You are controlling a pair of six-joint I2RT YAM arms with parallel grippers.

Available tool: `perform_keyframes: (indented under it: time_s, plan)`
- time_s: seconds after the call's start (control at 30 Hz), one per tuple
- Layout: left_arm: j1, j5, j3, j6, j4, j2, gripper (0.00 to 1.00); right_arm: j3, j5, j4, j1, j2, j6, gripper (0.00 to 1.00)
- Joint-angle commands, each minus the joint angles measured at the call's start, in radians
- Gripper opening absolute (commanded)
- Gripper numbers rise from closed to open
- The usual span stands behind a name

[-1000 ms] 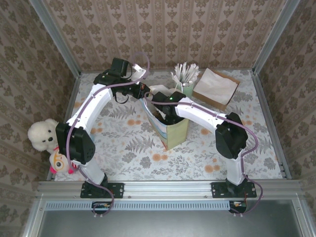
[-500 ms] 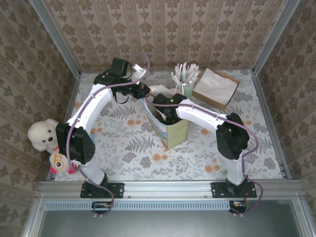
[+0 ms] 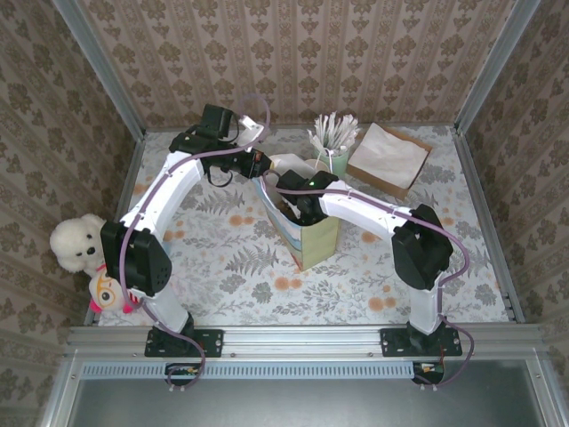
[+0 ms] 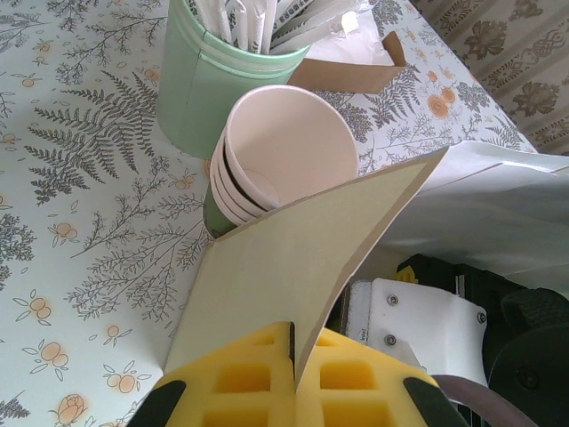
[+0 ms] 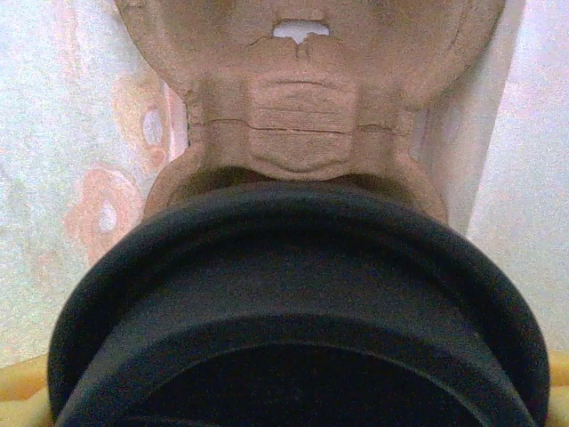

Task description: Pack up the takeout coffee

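The takeout coffee (image 5: 298, 294) shows its round black lid close up in the right wrist view, with yellow pads (image 5: 18, 391) at its sides. My right gripper (image 3: 300, 206) reaches down into the paper bag (image 3: 311, 240) and is shut on the cup. Beyond the lid, a brown pulp cup carrier (image 5: 302, 107) lies at the bag's bottom. My left gripper (image 4: 302, 356) is shut on the bag's upper edge (image 4: 293, 267), holding the mouth apart at the far left side (image 3: 260, 165).
A stack of lidless cream-lined cups (image 4: 284, 151) stands just behind the bag, next to a pale-green cup of white sticks (image 3: 333, 147). A brown box of napkins (image 3: 387, 156) sits at the back right. Plush toys (image 3: 84, 253) lie at the left edge.
The right arm has shifted slightly, its elbow drifting right while its wrist stays in the bag's mouth. The left arm holds still.
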Motion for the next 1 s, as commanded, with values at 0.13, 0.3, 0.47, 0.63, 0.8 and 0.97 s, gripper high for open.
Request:
perform_keyframes:
  time_s: [0.13, 0.3, 0.47, 0.63, 0.8, 0.97]
  plan:
    - [-0.002, 0.027, 0.014, -0.006, -0.006, 0.003, 0.00, -0.105, 0.048, -0.055, -0.005, 0.086, -0.022, 0.45]
    - [-0.002, 0.037, 0.009, -0.011, -0.001, 0.004, 0.00, -0.138, 0.036, -0.030, -0.011, 0.119, -0.024, 0.45]
    - [-0.002, 0.040, 0.012, -0.009, -0.001, 0.006, 0.00, -0.148, 0.035, -0.027, -0.019, 0.162, -0.025, 0.45]
    - [-0.003, 0.048, 0.016, -0.009, -0.003, 0.005, 0.00, -0.153, 0.031, -0.055, -0.019, 0.196, -0.027, 0.45]
    - [-0.002, 0.051, 0.017, -0.004, -0.003, 0.006, 0.00, -0.160, 0.014, -0.074, -0.020, 0.215, -0.028, 0.45]
    - [-0.003, 0.052, 0.017, -0.003, -0.001, 0.008, 0.00, -0.154, 0.013, -0.093, -0.021, 0.232, -0.027, 0.46]
